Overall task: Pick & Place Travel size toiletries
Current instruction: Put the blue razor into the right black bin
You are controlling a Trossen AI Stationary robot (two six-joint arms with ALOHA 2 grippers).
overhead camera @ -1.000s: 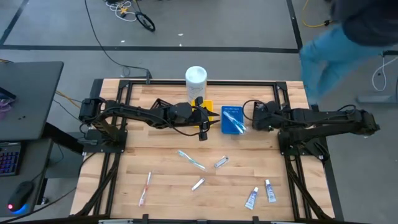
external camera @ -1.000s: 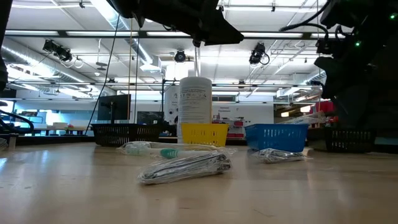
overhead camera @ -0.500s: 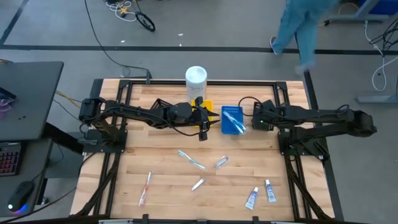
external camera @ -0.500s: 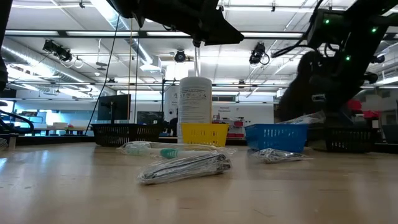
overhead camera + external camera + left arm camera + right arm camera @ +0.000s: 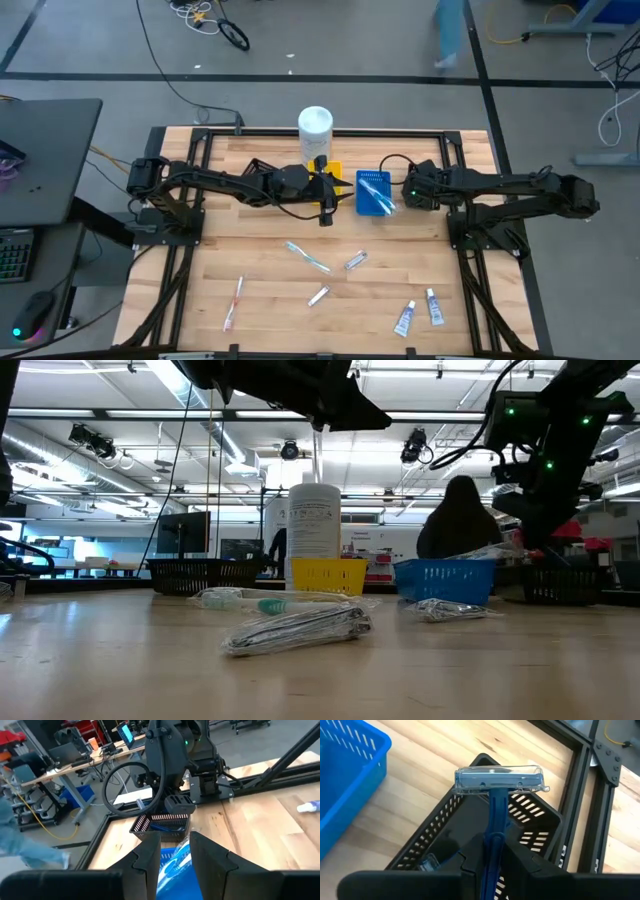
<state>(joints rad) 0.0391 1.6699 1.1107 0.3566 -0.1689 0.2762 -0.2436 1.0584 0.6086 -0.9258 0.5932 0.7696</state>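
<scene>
So the right tool has its fingers clamped on the handle of a dark-blue plastic razor with a clear cap over its head, holding it right above the black slotted plastic tray. That tray sits just beside the blue slotted plastic tray at the back of the wooden table, and you can see a bit of blue already lying inside the black one.

The left tool hangs over the small yellow plastic tray, near the tall white cylindrical container. Its fingers sit close together with a narrow gap, and honestly I can't tell whether anything is pinched between them.

The rest of the toiletries are spread over the front half of the table: a wrapped light-blue toothbrush, a silvery sachet just beside it, a second sachet a bit nearer the front, a wrapped pink toothbrush off to the left, and two small white tubes near the right front corner. The blue tray has some wrapped pieces in it too.
</scene>
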